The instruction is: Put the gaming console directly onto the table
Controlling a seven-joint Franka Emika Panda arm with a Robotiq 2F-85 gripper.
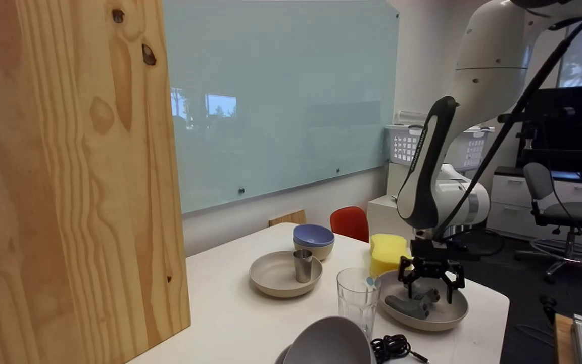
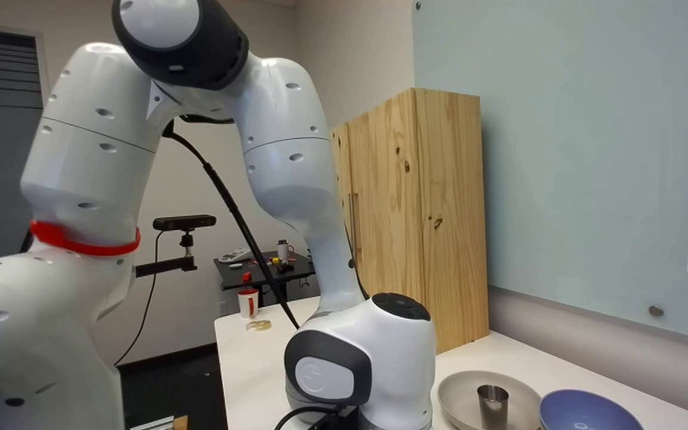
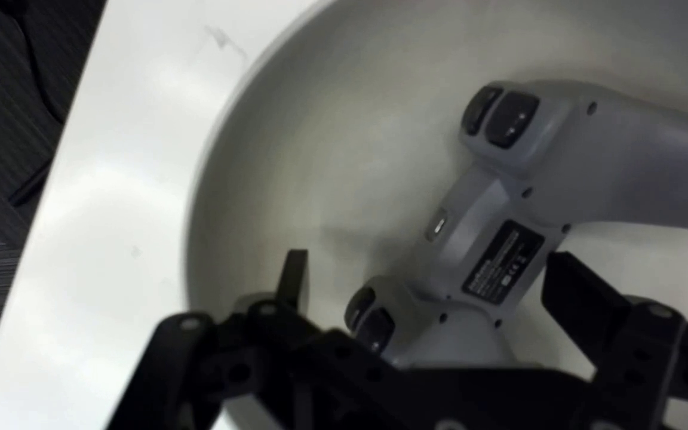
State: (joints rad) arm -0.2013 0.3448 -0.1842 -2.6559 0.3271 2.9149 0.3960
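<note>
Grey bowl [image 1: 329, 344]: nearest me, tilted, on the near side of the dish [image 1: 445, 314].
Black cable [image 1: 392, 347]: bundled on the table [image 1: 225, 308], just this side of the dish.
Glass [image 1: 355, 303]: upright, just beside the dish.
Game controller [image 3: 532, 200]: lying in the dish, label side up.
Gripper [image 1: 430, 297]: low over the dish; fingers spread wide, part of the controller between them, nothing held; contact cannot be told.
Yellow sponge [image 1: 388, 253]: just beyond the dish.
Metal cup [image 1: 302, 266]: standing in a second dish [image 1: 271, 271], apart from the dish.
Blue bowl [image 1: 313, 234]: nested in a beige bowl [image 1: 319, 252], farther off than the dish.
Red chair [image 1: 350, 224]: well past the dish.
</note>
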